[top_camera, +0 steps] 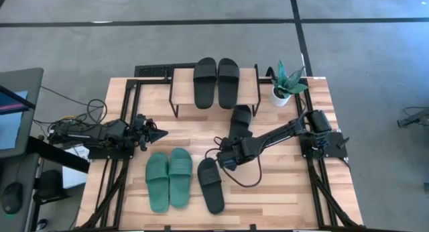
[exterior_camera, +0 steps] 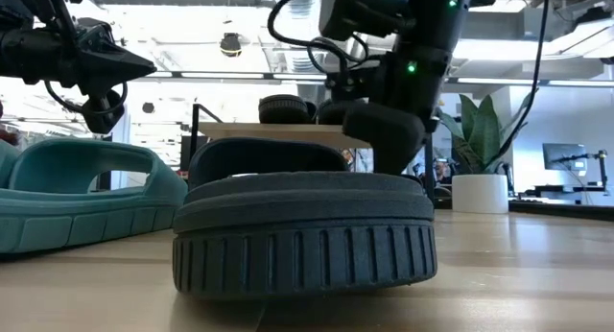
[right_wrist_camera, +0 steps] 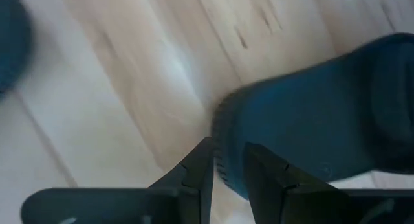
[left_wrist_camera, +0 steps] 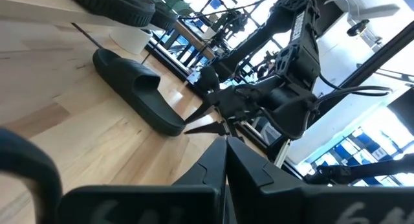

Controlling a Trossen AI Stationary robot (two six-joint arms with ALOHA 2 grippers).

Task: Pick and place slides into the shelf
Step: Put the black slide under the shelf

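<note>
The shelf (top_camera: 182, 76) stands at the table's far edge with a black pair (top_camera: 216, 82) on its plank top. A green pair (top_camera: 169, 179) and one black slide (top_camera: 210, 185) lie flat near the table's near edge; that black slide fills the low view (exterior_camera: 302, 231). Another black slide (top_camera: 240, 121) lies mid-table under my right arm. My right gripper (top_camera: 225, 158) is at its near end, part open. My left gripper (top_camera: 159, 133) hovers shut over the table's left side, touching nothing. My right gripper holds its two fingers apart at the rim of the black slide's near end (right_wrist_camera: 236, 120). One finger (right_wrist_camera: 197, 169) is outside the rim and the other lies over the slide's top. It comes slanting down from the table's right. The slide looks flat on the table (left_wrist_camera: 136, 88).
A potted plant in a white pot (top_camera: 285, 86) stands on the far right of the table beside the shelf. Black frame rails (top_camera: 114, 171) run along both sides. Bare wood (top_camera: 281, 185) lies on the near right. A monitor (top_camera: 13, 111) stands off the table's left.
</note>
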